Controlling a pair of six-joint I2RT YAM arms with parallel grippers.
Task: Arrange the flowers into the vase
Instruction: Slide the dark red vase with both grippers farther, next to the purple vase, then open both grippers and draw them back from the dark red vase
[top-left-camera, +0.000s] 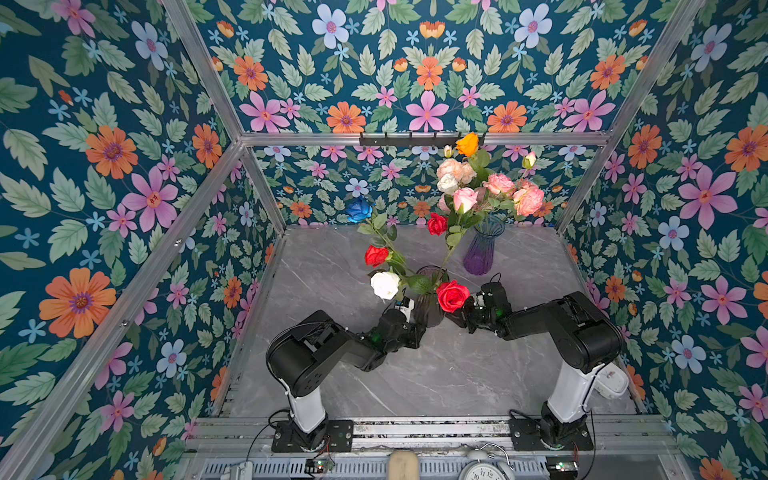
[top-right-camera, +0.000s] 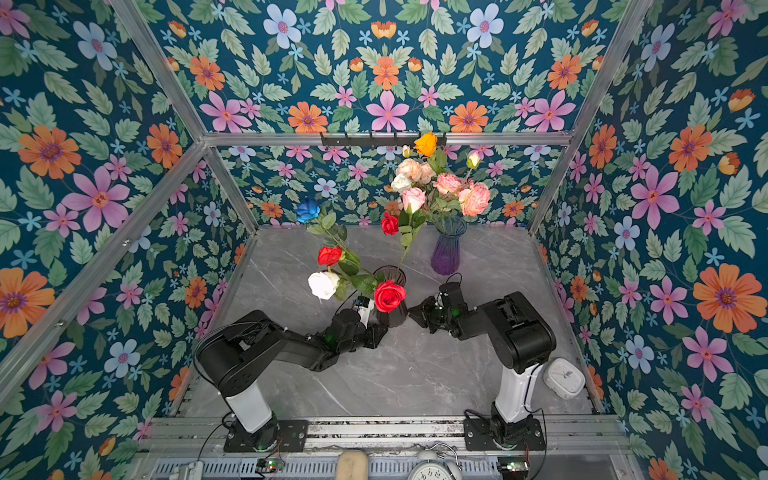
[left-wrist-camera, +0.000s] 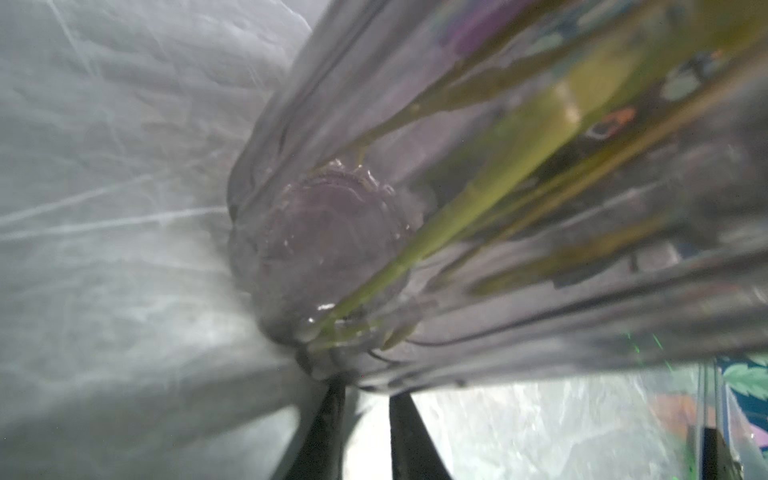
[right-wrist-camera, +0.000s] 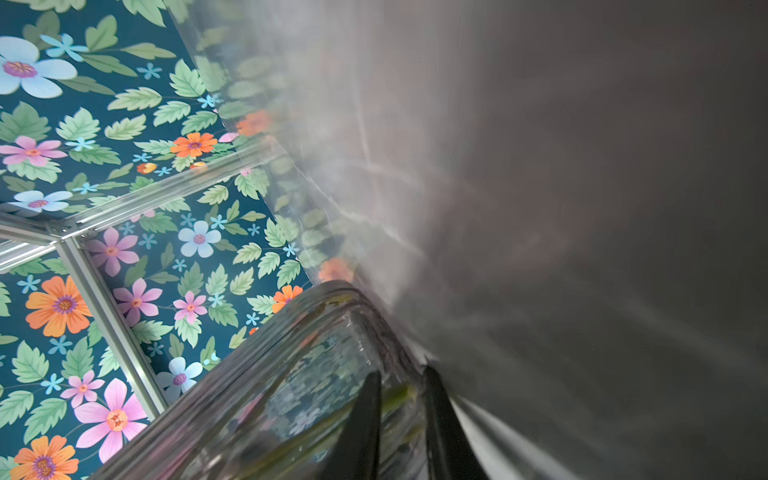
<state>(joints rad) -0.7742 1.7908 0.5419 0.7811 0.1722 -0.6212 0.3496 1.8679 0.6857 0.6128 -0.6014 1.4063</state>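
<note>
grey marble tabletop (top-left-camera: 436, 374): left gripper (left-wrist-camera: 366, 388) and right gripper (right-wrist-camera: 402, 370) flank a dark glass vase (top-left-camera: 428, 307) holding some flowers (top-left-camera: 452, 295). jaws nearly together; gripping or not, i cannot tell. light, bendy stems (left-wrist-camera: 457, 208) want a low pinch. more fill the purple vase (top-left-camera: 482, 253) behind.

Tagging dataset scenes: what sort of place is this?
Probably a robot test booth, not a real room: a metal frame hung with flowered wallpaper, and two robot arms mounted on a rail at a grey tabletop.

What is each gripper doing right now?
Left gripper: narrow gap, tips at the dark vase base; grip cannot be told.
Right gripper: narrow gap, against the same vase; grip cannot be told.
</note>
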